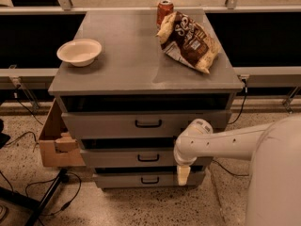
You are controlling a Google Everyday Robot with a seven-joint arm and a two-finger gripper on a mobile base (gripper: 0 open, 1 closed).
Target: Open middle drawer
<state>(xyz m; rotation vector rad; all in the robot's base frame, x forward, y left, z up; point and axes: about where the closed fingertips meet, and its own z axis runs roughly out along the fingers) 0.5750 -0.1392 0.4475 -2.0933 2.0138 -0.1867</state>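
A grey cabinet (pixel 141 74) has three drawers stacked in its front. The middle drawer (pixel 117 157) has a flat grey front and a small black bar handle (pixel 148 157) at its centre. It sits between the taller top drawer (pixel 108 125) and the bottom drawer (pixel 122 179). My gripper (pixel 183 175) hangs down from the white arm (pixel 221 145). It is in front of the right end of the middle and bottom drawer fronts, to the right of the middle handle and a little below it. It holds nothing that I can see.
On the cabinet top are a white bowl (pixel 79 52), a brown chip bag (pixel 188 41) and a red can (pixel 164 9). A cardboard box (pixel 54 142) stands against the cabinet's left side. Cables and a black stand leg (pixel 47 197) lie on the floor at left.
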